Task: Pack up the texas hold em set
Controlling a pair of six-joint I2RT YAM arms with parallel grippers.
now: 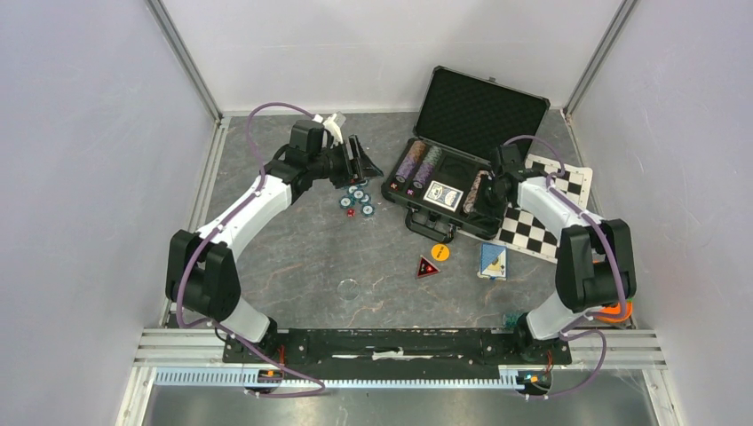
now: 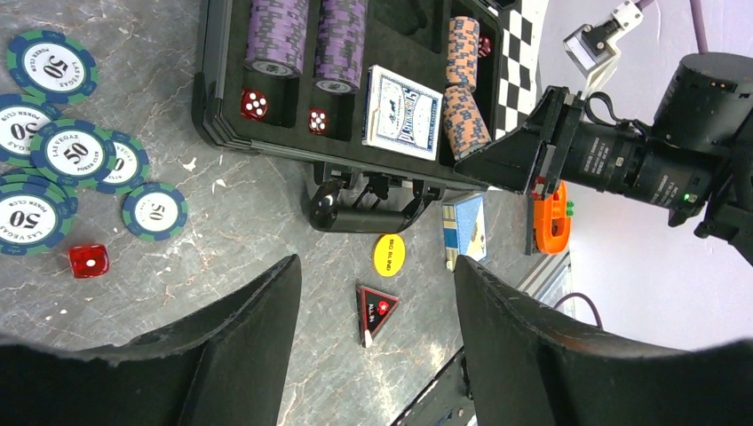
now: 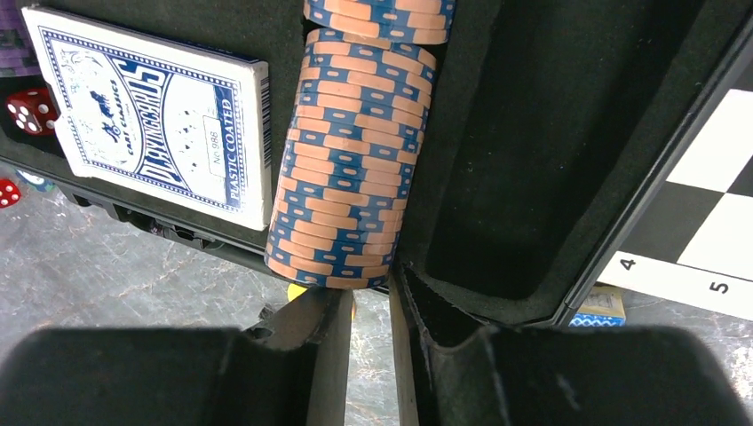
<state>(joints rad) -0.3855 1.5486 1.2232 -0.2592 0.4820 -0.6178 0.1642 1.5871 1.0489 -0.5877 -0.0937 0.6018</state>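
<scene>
Overhead, the black case [image 1: 479,111] lies open at the far right of the tabletop [image 1: 302,257], lid raised, with the checkered mat [image 1: 542,226] just beside its right edge. Foam slots hold two purple chip rows [image 2: 306,40], three red dice [image 2: 254,104], a blue card deck [image 2: 402,113] and a brown-white chip row [image 3: 355,177]. Left jaws stand wide apart and empty, near the loose teal chips [image 2: 71,155] and a single red die [image 2: 88,260] lying left of the case. Right jaws sit nearly together at the near end of the brown-white chip row; whether they pinch a chip cannot be told. Yellow button [image 1: 439,252], red triangular marker [image 1: 427,266] and second deck [image 1: 493,262] lie on the tabletop in front of the case
</scene>
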